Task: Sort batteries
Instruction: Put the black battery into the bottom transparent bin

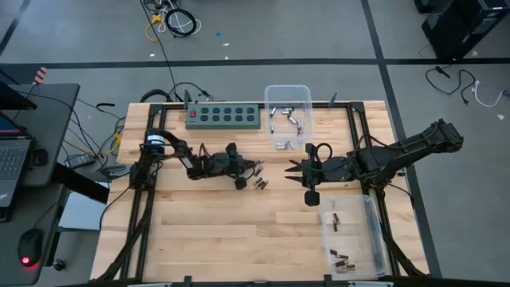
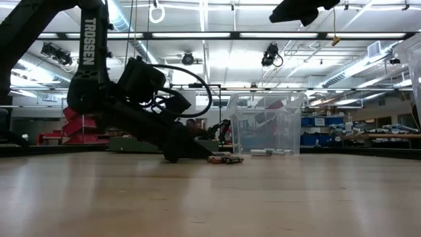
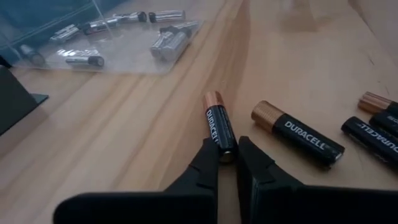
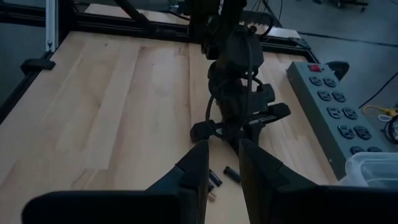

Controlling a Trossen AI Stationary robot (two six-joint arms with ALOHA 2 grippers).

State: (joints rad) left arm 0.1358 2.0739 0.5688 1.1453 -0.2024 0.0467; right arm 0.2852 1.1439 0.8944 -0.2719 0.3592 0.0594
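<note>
The wooden table (image 1: 223, 231) fills the middle of the high view. At its upper centre lies a green power strip (image 1: 225, 116), with a clear bin (image 1: 288, 94) just to its right holding silvery batteries (image 1: 285, 116); through the plastic wall in the left wrist view they look blurred. A second clear bin (image 1: 368, 209) sits at the lower right of the high view with a few dark cells (image 1: 344, 260) inside, too small to count surely.

The left arm lies low across the table's left centre. The left gripper (image 3: 227, 152) has its jaws shut next to the black end of one copper-topped battery (image 3: 219, 121), which still rests on the wood; the label end is close to the fingertips. Just beside it lies a loose Duracell cell (image 3: 298, 134), and further cells (image 3: 376, 127) are cut off by the frame's right edge.

The right gripper (image 1: 296, 177) hovers at centre right of the high view. Its jaws stand slightly apart and hold nothing, as the right wrist view shows. In the low view the cells (image 2: 223, 158) show only as a small cluster.
</note>
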